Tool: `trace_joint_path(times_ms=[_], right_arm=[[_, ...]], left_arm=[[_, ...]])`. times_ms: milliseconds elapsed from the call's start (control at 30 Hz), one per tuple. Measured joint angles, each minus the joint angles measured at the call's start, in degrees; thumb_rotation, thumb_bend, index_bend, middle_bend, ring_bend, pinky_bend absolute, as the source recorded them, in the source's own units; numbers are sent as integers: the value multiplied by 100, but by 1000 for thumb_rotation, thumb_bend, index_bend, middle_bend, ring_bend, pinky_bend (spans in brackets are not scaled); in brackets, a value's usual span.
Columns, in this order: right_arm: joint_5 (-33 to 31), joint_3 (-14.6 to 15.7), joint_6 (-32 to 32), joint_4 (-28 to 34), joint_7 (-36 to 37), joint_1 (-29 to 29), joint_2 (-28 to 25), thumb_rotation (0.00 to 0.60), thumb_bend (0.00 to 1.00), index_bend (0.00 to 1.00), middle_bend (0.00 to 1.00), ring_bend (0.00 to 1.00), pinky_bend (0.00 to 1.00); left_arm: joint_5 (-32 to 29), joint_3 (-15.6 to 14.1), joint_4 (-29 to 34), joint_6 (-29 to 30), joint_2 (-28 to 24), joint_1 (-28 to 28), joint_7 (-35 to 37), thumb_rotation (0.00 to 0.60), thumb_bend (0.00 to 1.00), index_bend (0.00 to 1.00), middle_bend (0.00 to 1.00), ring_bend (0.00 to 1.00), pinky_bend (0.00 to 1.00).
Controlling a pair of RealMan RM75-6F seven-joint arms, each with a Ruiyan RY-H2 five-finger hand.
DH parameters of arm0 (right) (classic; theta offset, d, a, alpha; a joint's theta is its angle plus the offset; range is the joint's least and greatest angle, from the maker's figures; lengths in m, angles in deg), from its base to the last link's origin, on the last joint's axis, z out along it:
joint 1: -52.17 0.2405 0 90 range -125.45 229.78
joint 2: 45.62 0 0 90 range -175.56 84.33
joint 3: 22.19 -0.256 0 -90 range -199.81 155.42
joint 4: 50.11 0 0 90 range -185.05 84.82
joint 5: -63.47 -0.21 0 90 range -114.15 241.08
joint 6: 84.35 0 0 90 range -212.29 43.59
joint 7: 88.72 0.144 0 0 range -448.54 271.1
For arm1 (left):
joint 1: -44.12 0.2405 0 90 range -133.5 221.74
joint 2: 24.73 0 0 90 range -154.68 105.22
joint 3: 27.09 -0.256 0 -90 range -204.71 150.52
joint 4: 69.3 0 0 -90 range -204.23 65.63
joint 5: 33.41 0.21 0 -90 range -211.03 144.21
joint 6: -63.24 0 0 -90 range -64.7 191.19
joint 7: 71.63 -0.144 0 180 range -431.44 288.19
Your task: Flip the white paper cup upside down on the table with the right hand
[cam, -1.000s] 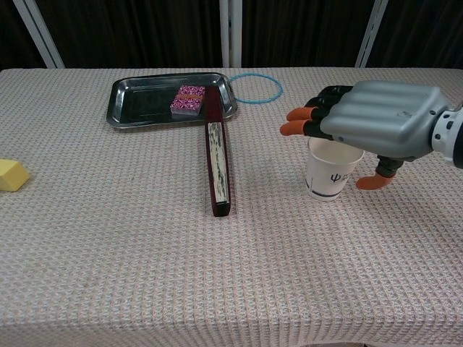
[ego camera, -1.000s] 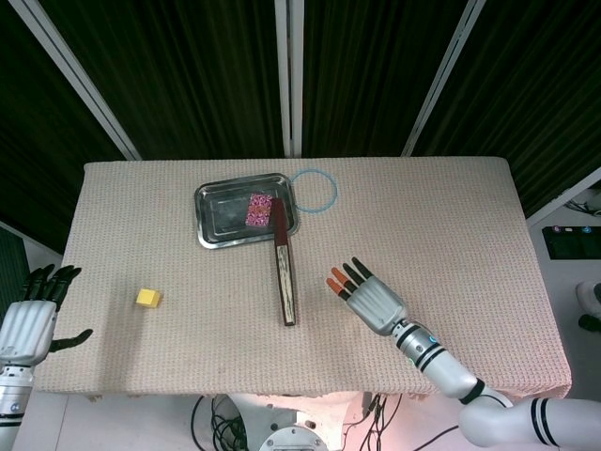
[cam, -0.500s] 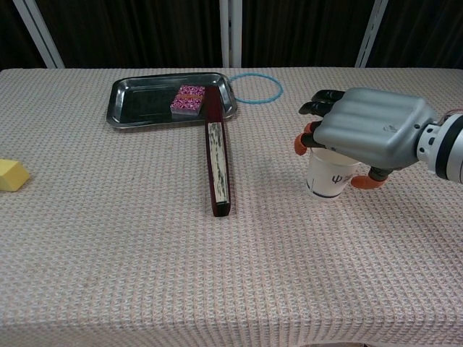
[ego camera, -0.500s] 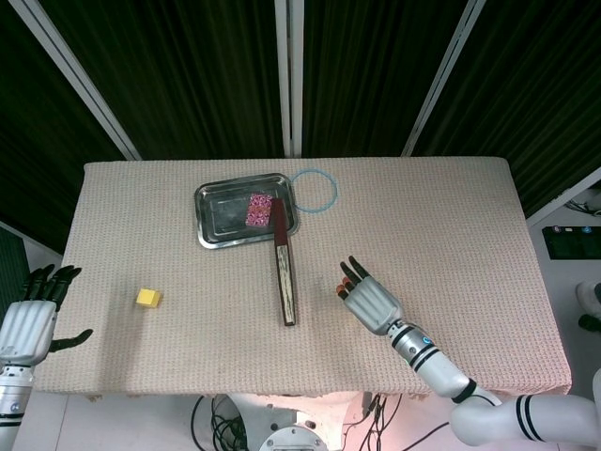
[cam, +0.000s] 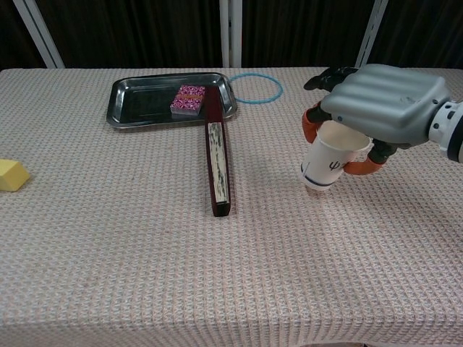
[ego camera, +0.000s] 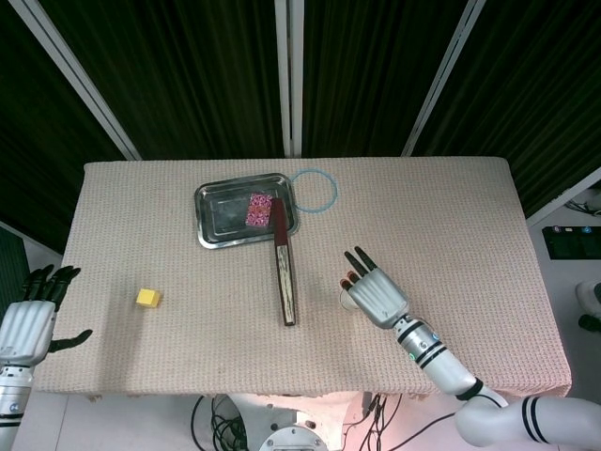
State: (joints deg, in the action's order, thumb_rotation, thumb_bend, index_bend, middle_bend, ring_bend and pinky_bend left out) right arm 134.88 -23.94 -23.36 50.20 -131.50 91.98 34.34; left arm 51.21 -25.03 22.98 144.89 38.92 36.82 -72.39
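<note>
From overhead, the right robot hand [ego camera: 376, 293] is seen over the desk [ego camera: 451, 216] just right of the dark long box [ego camera: 284, 272]; the white paper cup [ego camera: 346, 292] is mostly hidden beneath it. The left robot hand [ego camera: 28, 319] is kept idle at the desk edge, fingers apart, nothing held.

At chest level, the cup [cam: 327, 162] is clasped near its rim from above, prob. so the wrist can roll it over. Vs. 0.5 s ago it's been lifted and tilted, base off the cloth.
</note>
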Motion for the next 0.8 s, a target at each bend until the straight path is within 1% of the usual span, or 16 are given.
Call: trace_joint_path(times_ms=[67,167,200,267,300,400,500,567,633,667,733,767,800], right_arm=[[46,-29,42,-95,686,-102,-25,600,176,488,415,44,0],[152,-48,97,-359,1973,-293,-41,600,176,494,420,48,0],[216,-48,132,-517,2513,-378,-28,600,176,495,420,48,0],[326,-46,208,-810,3327,-514,19,600,176,495,421,48,0],[402,-44,266,-1033,3863,-607,68,600,176,496,421,48,0],[588,-23,386,-1661,5123,-836,223,600,176,501,421,49,0],[781,17,481,-2398,6098,-1058,415,600,176,506,419,49,0],[896,40,544,-2813,6500,-1184,552,600,176,499,407,48,0],[1037,69,594,-3187,6835,-1306,702,600,172,426,369,35,0],[1101,85,601,-3295,6938,-1345,754,600,157,326,322,18,0],[1211,124,562,-3404,7058,-1382,802,600,95,119,221,0,0],[1229,139,521,-3409,7074,-1379,795,600,65,56,171,0,0],[1248,157,449,-3396,7092,-1369,768,600,38,18,120,0,0]], left_arm=[[-1,-2,4,-9,-1,-4,-11,600,47,106,83,0,58],[3,-1,16,-8,0,-8,-25,600,46,106,83,0,58],[4,-1,17,-8,2,-9,-31,600,47,106,83,0,58],[3,-2,19,-9,4,-10,-39,600,46,106,83,0,58],[5,-2,20,-9,5,-11,-47,600,47,106,83,0,58],[8,-5,17,-5,8,-10,-52,600,47,106,83,0,58],[4,-5,19,-6,5,-8,-40,600,47,106,83,0,58],[5,-6,18,-4,3,-7,-41,600,47,106,83,0,58],[5,-6,19,0,3,-5,-34,600,47,106,83,0,58],[4,-5,19,1,2,-4,-28,600,47,106,83,0,58],[3,-6,20,1,0,-3,-24,600,47,106,83,0,58],[3,-6,21,0,0,-3,-24,600,47,106,83,0,58],[2,-6,21,-2,-1,-4,-25,600,47,106,83,0,58]])
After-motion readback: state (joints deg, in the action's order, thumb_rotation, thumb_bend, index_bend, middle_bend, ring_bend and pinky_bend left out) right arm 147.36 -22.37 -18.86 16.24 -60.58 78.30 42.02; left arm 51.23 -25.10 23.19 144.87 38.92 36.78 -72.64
